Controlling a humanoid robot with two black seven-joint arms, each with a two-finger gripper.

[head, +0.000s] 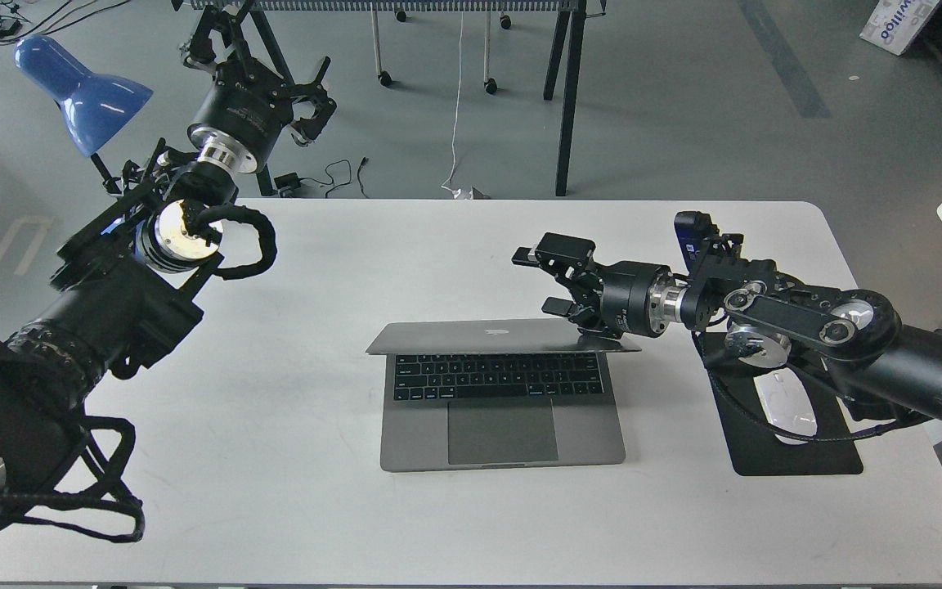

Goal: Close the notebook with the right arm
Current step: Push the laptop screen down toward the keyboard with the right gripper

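Already tilted forward, the notebook (502, 384) lid meets my right gripper (549, 282) — fingers spread, gripping nothing — which could slip off the corner.

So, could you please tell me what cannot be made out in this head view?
- Notebook screen: the lid tilts toward the camera, so only its back shows.
- Right pincer contact with the lid: it hides part of the lid behind it.
- White mouse on the black pad: partly hidden by the right arm and cable.
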